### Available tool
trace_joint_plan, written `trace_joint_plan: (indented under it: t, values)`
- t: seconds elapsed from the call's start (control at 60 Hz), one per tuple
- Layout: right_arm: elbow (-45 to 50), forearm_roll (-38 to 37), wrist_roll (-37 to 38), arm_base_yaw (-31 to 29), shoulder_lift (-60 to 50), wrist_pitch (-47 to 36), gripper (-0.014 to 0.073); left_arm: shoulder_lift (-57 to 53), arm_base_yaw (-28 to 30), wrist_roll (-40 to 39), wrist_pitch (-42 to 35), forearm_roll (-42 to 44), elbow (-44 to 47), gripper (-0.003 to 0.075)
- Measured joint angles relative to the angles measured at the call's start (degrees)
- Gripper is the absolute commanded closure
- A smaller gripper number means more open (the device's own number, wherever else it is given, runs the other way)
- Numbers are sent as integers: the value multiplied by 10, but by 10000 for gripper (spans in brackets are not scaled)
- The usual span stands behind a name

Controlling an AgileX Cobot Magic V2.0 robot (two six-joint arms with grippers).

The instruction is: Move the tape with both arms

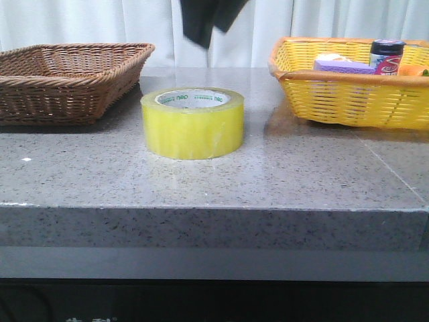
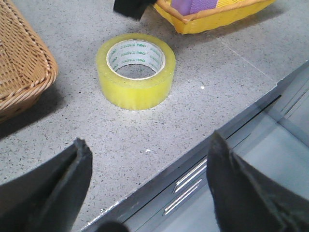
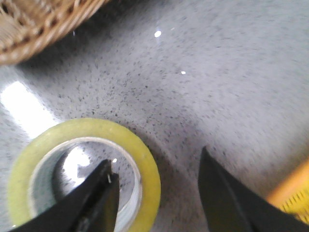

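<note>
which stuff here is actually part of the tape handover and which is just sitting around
Part of the job:
- tape, flat on the table
- right claw, open, above the tape
- left claw, open, nearer the front edge of the table

Just lying about:
- brown basket
- yellow basket holding a purple block and a can

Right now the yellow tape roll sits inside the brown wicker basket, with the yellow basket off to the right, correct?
Not quite. The tape lies flat on the grey countertop, between the brown wicker basket and the yellow basket, as the front view shows. The yellow basket is indeed on the right.
</note>
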Motion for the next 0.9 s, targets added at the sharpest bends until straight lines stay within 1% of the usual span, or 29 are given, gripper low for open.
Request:
trace_joint_plan:
  t: [0.083,0.167,0.3,0.417,0.533,0.633,0.717,0.9]
  values:
    - [19,1,34,-13,-39,0,189,0,0,0,0,0,0,229]
    - [61,1,54,-26,-82,-7,189,0,0,0,0,0,0,229]
    - [168,1,80,-41,-166,-47,190,0,0,0,0,0,0,229]
    - [258,7,86,-41,-251,-103,190,0,0,0,0,0,0,229]
    - [358,37,89,-41,-354,-167,190,0,0,0,0,0,0,229]
    - [422,50,90,-41,-424,-206,190,0,0,0,0,0,0,229]
    - [472,53,90,-41,-476,-223,190,0,0,0,0,0,0,229]
    - [567,53,90,-41,-588,-233,190,0,0,0,0,0,0,230]
